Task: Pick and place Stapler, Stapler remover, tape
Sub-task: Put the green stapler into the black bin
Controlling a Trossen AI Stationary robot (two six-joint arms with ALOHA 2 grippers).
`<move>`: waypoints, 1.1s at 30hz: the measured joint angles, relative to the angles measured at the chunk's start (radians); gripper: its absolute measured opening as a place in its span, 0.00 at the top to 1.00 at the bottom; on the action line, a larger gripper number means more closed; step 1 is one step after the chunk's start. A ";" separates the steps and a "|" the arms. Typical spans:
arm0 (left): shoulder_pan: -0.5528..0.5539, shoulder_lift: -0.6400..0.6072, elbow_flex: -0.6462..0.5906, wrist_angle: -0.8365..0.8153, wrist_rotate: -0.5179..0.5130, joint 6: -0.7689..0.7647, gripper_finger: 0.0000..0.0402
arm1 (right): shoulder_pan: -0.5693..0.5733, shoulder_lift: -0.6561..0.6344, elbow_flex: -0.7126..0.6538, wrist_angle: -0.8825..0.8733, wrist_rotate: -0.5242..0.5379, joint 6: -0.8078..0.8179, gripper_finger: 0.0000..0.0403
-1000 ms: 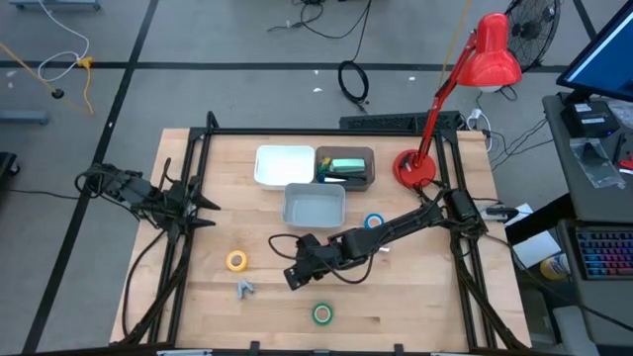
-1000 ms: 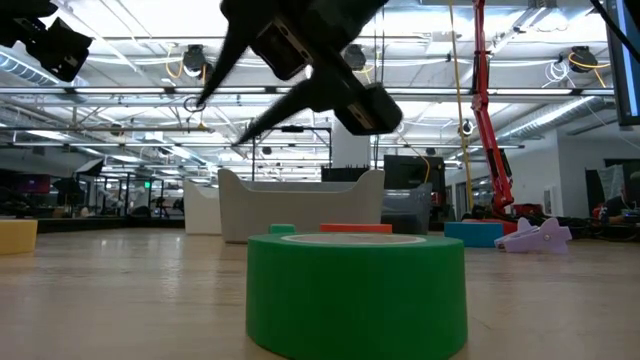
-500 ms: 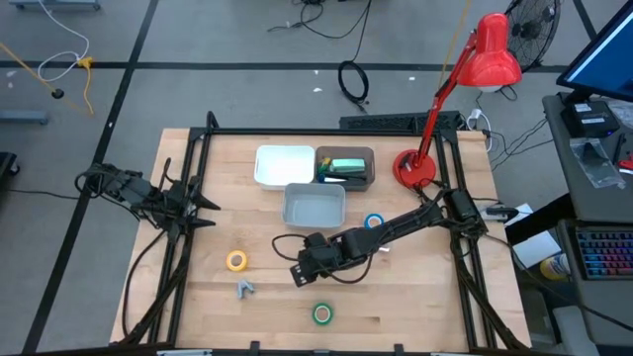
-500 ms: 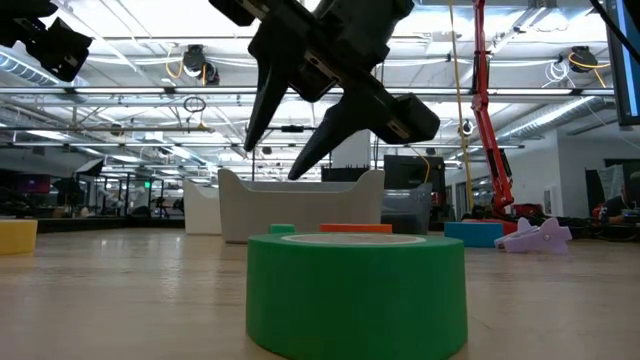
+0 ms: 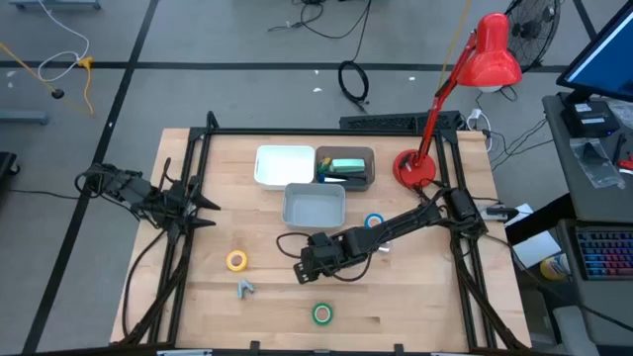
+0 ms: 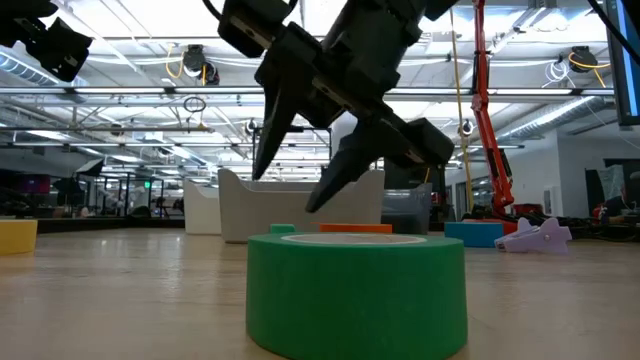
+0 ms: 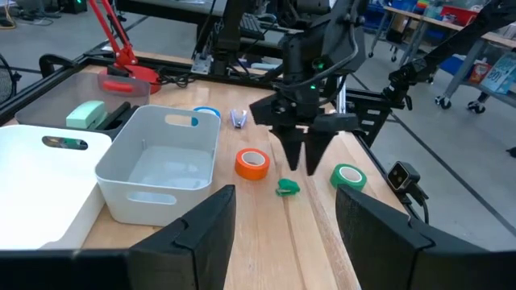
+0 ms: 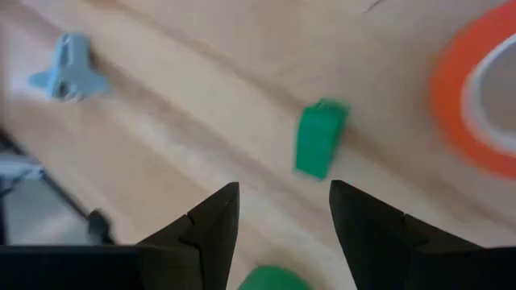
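My right gripper [image 5: 300,275] [image 6: 282,195] hangs open above the table's middle, its fingers pointing down. Right under it, as my right wrist view shows, lie a small solid green bit [image 8: 318,137] and the orange-red tape [image 8: 476,97] [image 7: 252,163]. The green tape [image 5: 322,313] lies flat near the front edge. The yellow tape [image 5: 236,261] lies to the left and the blue tape [image 5: 374,222] to the right. A pale blue stapler remover [image 5: 245,289] lies left of the green tape. The green stapler [image 5: 345,166] rests in a dark bin. My left gripper [image 7: 284,193] waits open at the table's left side.
A white tray [image 5: 285,164], the dark bin [image 5: 368,176] and a grey-white bin [image 5: 315,204] stand at the back middle. A red desk lamp [image 5: 415,168] stands at the back right. A small purple piece [image 6: 535,238] lies on the right. Bare wood lies around the green tape.
My right gripper has come down toward the table and a little toward the right edge, rolling slightly, and now hangs lower over the green bit and the orange-red tape. Nothing on the table has moved.
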 joint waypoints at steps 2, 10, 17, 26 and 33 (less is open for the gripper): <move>0.000 0.000 0.000 0.000 0.000 0.000 0.47 | 0.001 0.000 -0.022 0.043 0.002 0.019 0.53; 0.000 0.000 0.000 0.000 0.000 0.000 0.47 | -0.003 0.000 -0.054 0.093 0.001 0.042 0.54; 0.000 0.000 0.000 0.000 0.000 0.000 0.47 | -0.004 0.000 -0.054 0.090 0.006 0.042 0.55; 0.000 0.000 0.000 0.000 0.000 0.000 0.47 | -0.017 0.000 -0.054 0.089 0.033 0.027 0.55; 0.000 0.000 0.000 0.000 0.000 0.000 0.47 | -0.023 0.025 -0.054 0.095 0.027 0.023 0.55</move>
